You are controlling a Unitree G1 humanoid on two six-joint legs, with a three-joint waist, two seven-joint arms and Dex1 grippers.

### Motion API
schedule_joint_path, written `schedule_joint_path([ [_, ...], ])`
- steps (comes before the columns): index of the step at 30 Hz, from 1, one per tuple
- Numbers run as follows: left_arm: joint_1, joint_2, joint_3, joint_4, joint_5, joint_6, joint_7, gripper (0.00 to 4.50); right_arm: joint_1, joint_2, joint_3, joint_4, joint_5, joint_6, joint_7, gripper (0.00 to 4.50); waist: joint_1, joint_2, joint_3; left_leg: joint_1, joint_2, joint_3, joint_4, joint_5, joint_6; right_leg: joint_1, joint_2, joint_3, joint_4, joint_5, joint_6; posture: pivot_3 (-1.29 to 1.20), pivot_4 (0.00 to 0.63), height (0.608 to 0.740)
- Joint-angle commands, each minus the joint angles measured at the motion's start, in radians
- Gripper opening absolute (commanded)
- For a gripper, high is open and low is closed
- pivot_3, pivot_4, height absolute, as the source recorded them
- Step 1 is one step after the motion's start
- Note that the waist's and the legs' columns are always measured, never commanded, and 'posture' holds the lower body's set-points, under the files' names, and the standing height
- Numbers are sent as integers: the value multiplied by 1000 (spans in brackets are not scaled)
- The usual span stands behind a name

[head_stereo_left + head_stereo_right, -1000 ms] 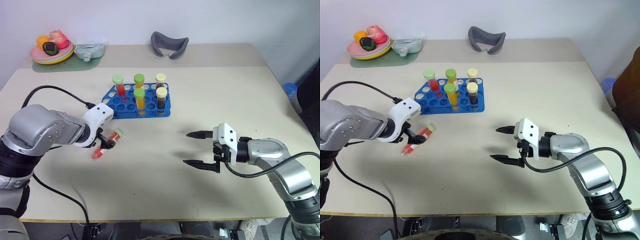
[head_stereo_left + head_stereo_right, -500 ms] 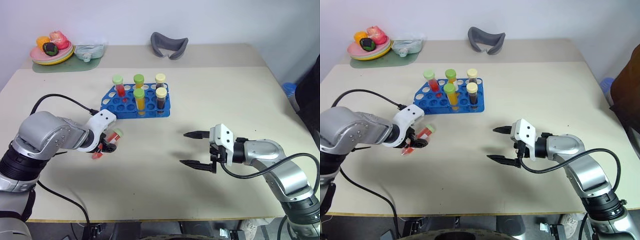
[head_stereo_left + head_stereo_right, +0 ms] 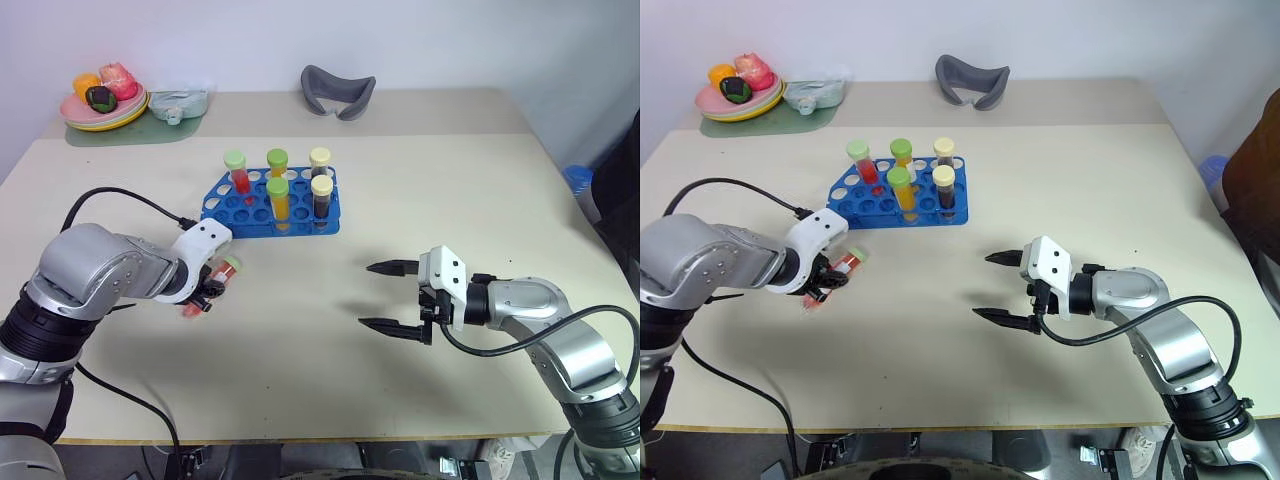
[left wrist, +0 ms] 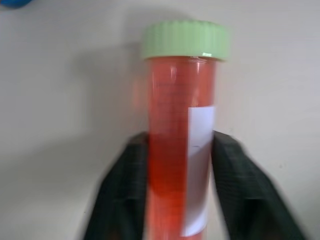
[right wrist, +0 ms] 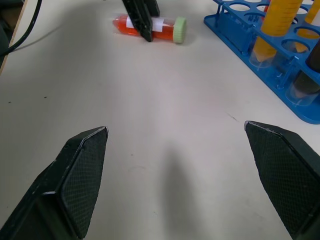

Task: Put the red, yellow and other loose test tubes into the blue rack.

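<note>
Fingers of the left gripper (image 4: 175, 170) pinch the red test tube (image 4: 179, 145) at its middle as it lies on the surface (image 3: 300, 340), green cap toward the blue rack (image 3: 268, 203) just beyond. Five capped tubes stand upright in that rack. Well apart, the right gripper (image 3: 388, 297) hovers with fingers spread wide, empty.

Red test tube (image 4: 175, 145) with green cap (image 4: 184, 40) and white label (image 4: 199, 165), clamped between both black fingers (image 4: 122, 195) of left hand (image 4: 177, 192), lying on pale counter (image 4: 60, 100).
</note>
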Motion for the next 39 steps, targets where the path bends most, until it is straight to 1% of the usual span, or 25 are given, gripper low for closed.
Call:
schedule_joint_path([
  [1,7,13,8,19,49,10,16,791,-19,8,-2,-43,15,-1,-3,4500,0,0,0,0,0,0,0,0,0,0,0,0,0,0,0,0,150,740],
  [8,-13,30,62,15,74,10,4,791,-27,10,1,-40,14,0,-3,4500,0,0,0,0,0,0,0,0,0,0,0,0,0,0,0,0,150,740],
  [10,-10,20,107,6,90,-17,-9,791,-28,9,2,-39,13,-1,-3,4500,2,0,0,-1,0,0,0,0,0,-1,0,0,0,0,0,0,150,740],
  [11,0,-7,197,2,100,-101,-10,791,-29,8,1,-39,13,0,-3,4500,2,0,0,-2,0,0,0,0,0,-1,0,0,0,0,0,0,150,740],
  [12,28,-39,295,-17,137,-269,-1,791,-30,7,0,-39,14,-1,-2,4500,3,0,0,-2,0,0,0,0,0,-2,0,0,0,0,0,0,150,740],
  [13,51,-62,363,-31,166,-391,4,791,-30,6,-1,-39,15,-1,-2,4500,5,-1,0,-3,0,0,0,0,0,-2,-1,0,-1,0,0,0,150,740],
  [14,84,-74,399,-43,229,-546,13,791,-30,6,-2,-38,15,-2,-2,4500,4,-1,0,-4,0,0,1,0,-1,-3,-1,-1,0,0,0,0,150,740],
  [15,114,-77,404,-47,284,-654,15,791,-30,6,-1,-37,15,-3,-2,4500,2,-1,0,-5,0,0,1,1,-3,-4,-1,-1,-1,0,0,0,150,740],
  [16,142,-97,410,-38,334,-772,19,791,-33,9,0,-35,14,-4,-4,4500,1,-1,0,-5,0,0,1,3,-5,-4,-1,-1,-1,0,0,0,150,740],
  [17,158,-130,426,-25,356,-858,19,791,-38,14,2,-33,13,-6,-8,4500,2,0,0,-5,0,1,0,4,-7,-4,-1,0,-1,0,0,0,150,740],
  [19,163,-222,439,5,371,-979,28,791,-61,39,3,-17,9,-11,-29,4500,6,0,0,-5,0,1,0,4,-7,-4,-1,0,-2,0,0,0,150,740],
  [23,190,-415,383,59,377,-1231,-69,791,-104,104,-6,11,12,-13,-75,4500,13,-1,-1,-5,-1,1,2,2,-3,-2,-2,0,-2,0,0,0,150,740],
  [25,212,-497,346,112,440,-1369,-63,791,-115,128,-11,16,16,-10,-93,4500,12,-1,-1,-5,-1,1,2,2,-3,-3,-2,0,-2,0,0,0,150,740],
  [27,234,-556,327,167,493,-1474,-55,791,-113,136,-19,10,19,-3,-102,4500,11,-1,-1,-6,-1,1,1,2,-4,-4,-2,0,-2,0,0,0,150,740],
  [30,267,-600,330,237,556,-1630,-43,791,-96,131,-33,-8,27,6,-113,4500,0,-1,-1,-6,0,1,0,2,-3,-5,-2,0,-1,0,0,0,150,740],
  [32,284,-601,334,281,607,-1721,-34,791,-78,126,-38,-20,26,9,-117,4500,1,-1,-1,-5,0,1,0,1,-2,-5,-1,0,0,0,0,0,150,740],
  [39,282,-635,380,428,619,-1882,-8,791,-45,128,-39,-50,24,19,-133,4500,4,-1,-1,-5,0,1,1,1,-2,-4,-2,0,0,0,0,0,150,740],
])
